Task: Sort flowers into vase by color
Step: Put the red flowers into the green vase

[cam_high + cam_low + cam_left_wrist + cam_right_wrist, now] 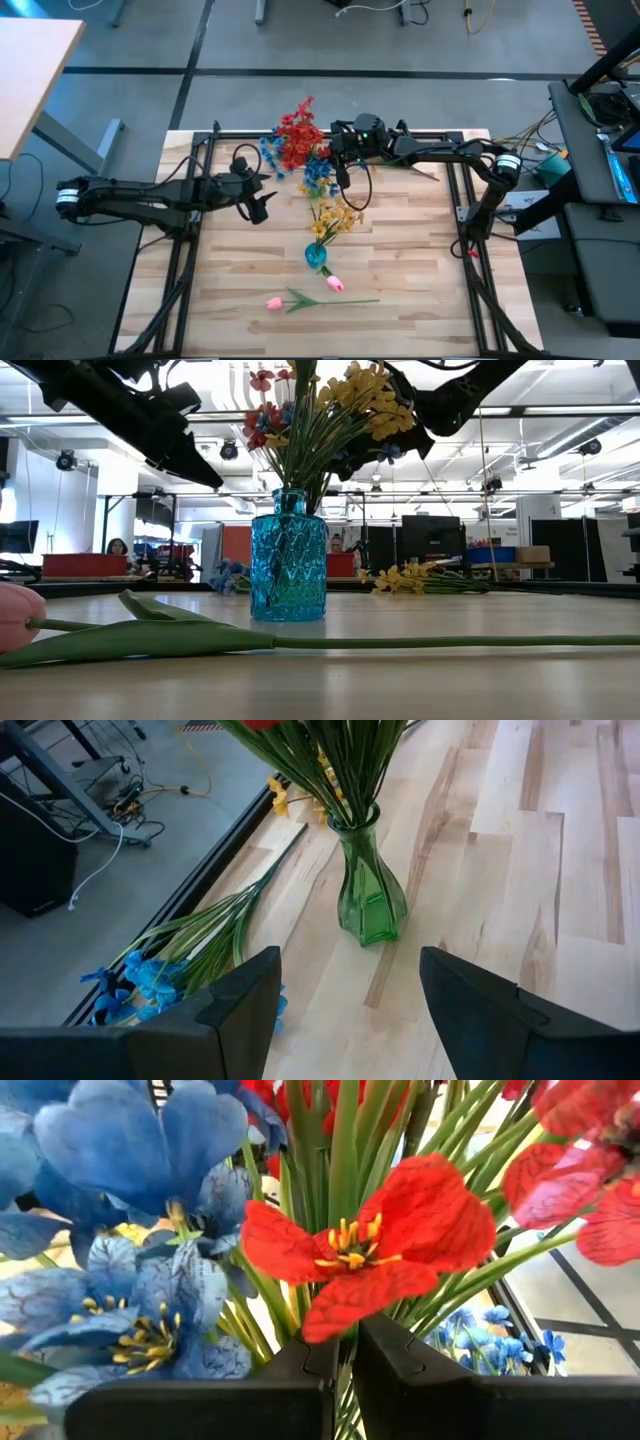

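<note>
Red blossoms [385, 1245] are filling my right wrist view, sitting just past the tips of the right gripper [342, 1342], whose fingers are pressed together with only a sliver between them. I cannot see a stem pinched there, so I am treating that gripper as closed on nothing that I can confirm.

From the high view I am reading the layout: a red spray [298, 138] is standing up near the far edge of the table [420, 290], blue flowers [318, 178] are lying just beside it, and yellow ones [335, 217] are rising from the blue vase [316, 255] toward the middle. One pink tulip is lying nearer the front edge, its green stem running roughly crosswise, well apart from both arms.

My left gripper [257, 203] is hovering beside the red bunch with its fingers parted and empty. Its wrist camera is giving me what the overhead shot hides: a green vase [368, 890] holding the red stems upright, and a loose blue spray [175, 970] lying on the wood off to one side of the fingers, stems pointing away from the table's frame.

I am judging the left arm the nearer one for that loose blue spray, and its long axis is lying slantwise to the open fingers, so the wrist would want turning first.
</note>
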Controlling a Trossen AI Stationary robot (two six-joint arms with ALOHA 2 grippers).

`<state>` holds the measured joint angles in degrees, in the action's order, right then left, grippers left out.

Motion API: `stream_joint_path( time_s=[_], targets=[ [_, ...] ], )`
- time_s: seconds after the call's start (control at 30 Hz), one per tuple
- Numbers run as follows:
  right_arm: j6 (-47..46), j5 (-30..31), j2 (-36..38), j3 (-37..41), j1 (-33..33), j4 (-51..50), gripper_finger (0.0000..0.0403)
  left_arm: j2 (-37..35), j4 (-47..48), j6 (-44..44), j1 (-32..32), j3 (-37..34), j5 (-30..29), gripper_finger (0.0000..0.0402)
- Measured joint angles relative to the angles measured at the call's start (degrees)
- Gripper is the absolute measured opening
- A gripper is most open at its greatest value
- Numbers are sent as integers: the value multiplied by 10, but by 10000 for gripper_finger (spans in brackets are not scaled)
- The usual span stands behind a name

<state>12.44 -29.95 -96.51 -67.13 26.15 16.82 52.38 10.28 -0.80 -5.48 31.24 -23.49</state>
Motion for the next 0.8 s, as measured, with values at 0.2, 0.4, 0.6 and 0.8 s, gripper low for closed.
stream_joint_path(
  time_s=[0.2,0.4,0.6,0.8],
  targets=[
    [0,0,6,-1,0,1,13,0,0,0,0,0,0,223],
    [-7,0,7,-6,0,-6,15,0,1,0,0,0,0,223],
    [-13,1,7,-16,0,-16,76,0,3,0,0,0,0,223],
    [-8,1,7,-22,1,-18,155,0,4,0,0,0,0,223]
  ],
)
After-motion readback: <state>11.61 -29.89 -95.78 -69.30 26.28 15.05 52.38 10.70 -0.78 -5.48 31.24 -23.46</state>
